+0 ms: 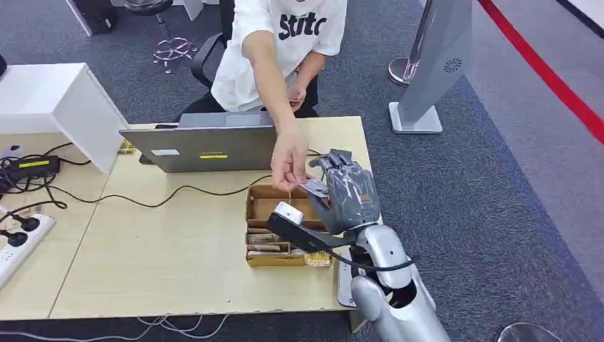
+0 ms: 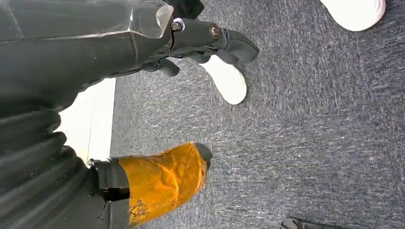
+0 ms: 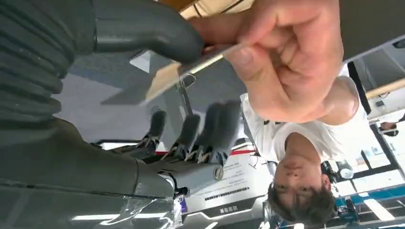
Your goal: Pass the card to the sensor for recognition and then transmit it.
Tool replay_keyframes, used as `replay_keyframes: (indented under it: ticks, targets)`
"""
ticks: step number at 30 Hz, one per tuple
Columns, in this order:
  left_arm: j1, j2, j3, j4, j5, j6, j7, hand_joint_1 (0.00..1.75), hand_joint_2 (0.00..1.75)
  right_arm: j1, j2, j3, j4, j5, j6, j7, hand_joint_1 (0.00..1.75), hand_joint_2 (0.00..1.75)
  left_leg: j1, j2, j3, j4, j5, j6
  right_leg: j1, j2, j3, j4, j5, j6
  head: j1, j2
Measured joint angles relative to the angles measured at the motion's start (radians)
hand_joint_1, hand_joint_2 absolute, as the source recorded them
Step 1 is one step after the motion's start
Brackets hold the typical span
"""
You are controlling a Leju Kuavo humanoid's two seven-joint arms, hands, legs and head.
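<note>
A person in a white printed T-shirt [image 1: 281,43], seated behind a light wooden table [image 1: 157,249] at the top centre of the head view, reaches an arm down across the table and pinches the card [image 1: 313,188] between thumb and fingers at the middle of the frame. The person's hand [image 1: 288,162] meets the robot's right hand [image 1: 349,194], which rises from the lower right with its silver arm [image 1: 388,285] trailing behind it. In the right wrist view the card [image 3: 191,71] lies under the robot's thick grey thumb [image 3: 148,28] at one end and in the person's fingers [image 3: 286,57] at the other; the darker fingers [image 3: 200,129] of the right hand are spread apart and stand clear of the card.

Just below the two hands sits an open cardboard box [image 1: 274,235], with a small white block on a black arm [image 1: 288,214] over its middle. A grey laptop [image 1: 203,146] stands behind the box, left of centre, and a black cable [image 1: 142,201] runs across the table toward a white power strip [image 1: 18,246] at the left edge.

The left hand [image 2: 157,62] hangs above blue-grey carpet [image 2: 310,133] in the left wrist view, its dark fingers held apart around nothing and its thumb wrapped in orange tape [image 2: 165,179]. White shoes [image 2: 227,78] show on the carpet beyond it.
</note>
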Motion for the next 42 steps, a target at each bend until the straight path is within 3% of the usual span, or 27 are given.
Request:
replay_keyframes:
  ticks: [7,12,24,34,42]
  targets:
    - [0.0,0.0,0.0,0.0,0.005,0.0,0.0,0.0,1.75,0.027,-0.003,-0.004,-0.012,-0.037,0.012,-0.021,1.75,1.75,0.0,0.0,0.0,0.0,0.0,0.0,0.0,0.0,0.0,0.0,0.0,0.0,0.0,0.0]
    - [0.003,0.0,0.0,0.0,0.023,0.0,0.0,0.0,1.75,0.127,-0.015,-0.019,-0.097,-0.106,0.009,-0.078,1.75,1.75,0.0,0.0,0.0,0.0,-0.002,0.0,0.0,0.0,0.0,0.0,-0.001,0.0,0.0,0.0]
    - [0.004,0.0,0.0,0.0,0.032,0.001,0.003,0.0,1.75,0.2,-0.032,-0.033,-0.173,-0.125,0.002,-0.095,1.75,1.75,0.0,0.0,0.0,0.0,-0.001,-0.001,0.0,0.0,0.0,0.0,-0.001,0.0,0.0,0.0]
    - [0.011,-0.001,0.019,-0.001,0.081,0.002,0.005,0.0,1.75,0.481,-0.032,-0.152,-0.337,-0.248,-0.041,-0.162,1.75,1.75,0.0,-0.002,-0.001,0.0,-0.004,0.0,0.0,-0.003,0.0,-0.001,-0.004,0.0,0.0,0.0]
    - [0.011,-0.006,0.026,-0.002,0.084,0.005,0.007,0.0,1.75,0.561,-0.031,-0.23,-0.263,-0.332,-0.041,-0.169,1.75,1.75,0.0,-0.002,0.0,0.0,-0.004,0.0,0.0,-0.002,0.001,-0.001,-0.004,0.0,0.0,0.0]
